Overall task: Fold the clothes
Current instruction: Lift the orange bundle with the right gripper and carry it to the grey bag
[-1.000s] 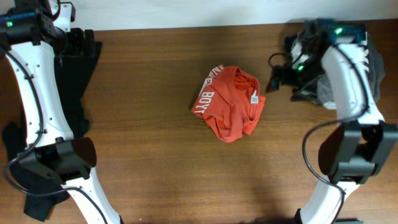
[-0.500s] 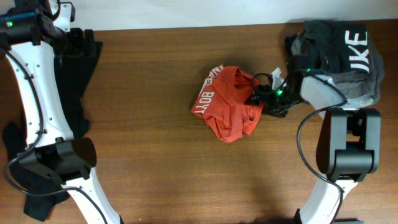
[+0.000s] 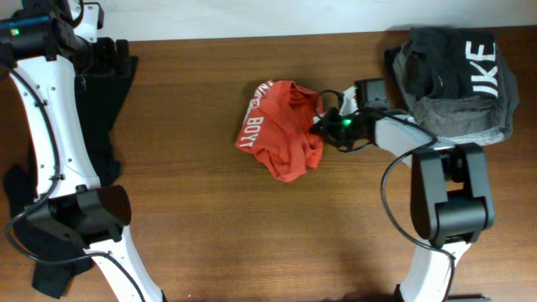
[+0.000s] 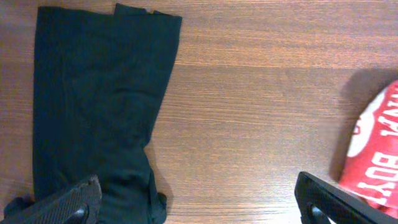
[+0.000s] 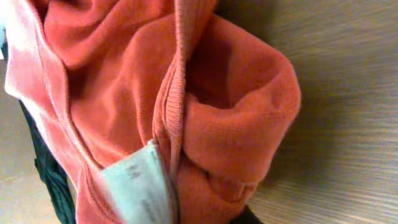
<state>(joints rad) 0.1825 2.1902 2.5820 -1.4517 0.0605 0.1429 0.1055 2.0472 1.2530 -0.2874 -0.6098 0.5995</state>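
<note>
the orange t-shirt [image 3: 281,141] lies in a crumpled heap in the middle of the worktop [image 3: 252,243], its white lettering showing on the left side. none of it is spread flat, so the folding has not really begun. the right fingers [image 3: 327,127] are at the heap's right edge. in the right wrist view the cloth fills much of the frame, with the ribbed collar seam [image 5: 177,93] and the white label [image 5: 140,183] close to the lens. the fabric hides the fingers, so i cannot tell whether they are pinching it or only pushed into it.

the left fingers [image 4: 68,202] are spread wide with nothing between them. they hang over the long black garment [image 3: 105,117] at the far left, well apart from the shirt. the grey garment with white letters [image 3: 457,84] is bunched in the upper right.

the main risk is the grip point. cloth taken at the collar from a wad this bunched would likely include several layers, so a lift would raise a lump rather than open the shirt. a thin catch on the ribbing or label could slip out partway. with the other arm so far off nothing pins the shirt, so a sideways pull would probably slide the whole heap over the smooth wood and might push it towards the black garment.
</note>
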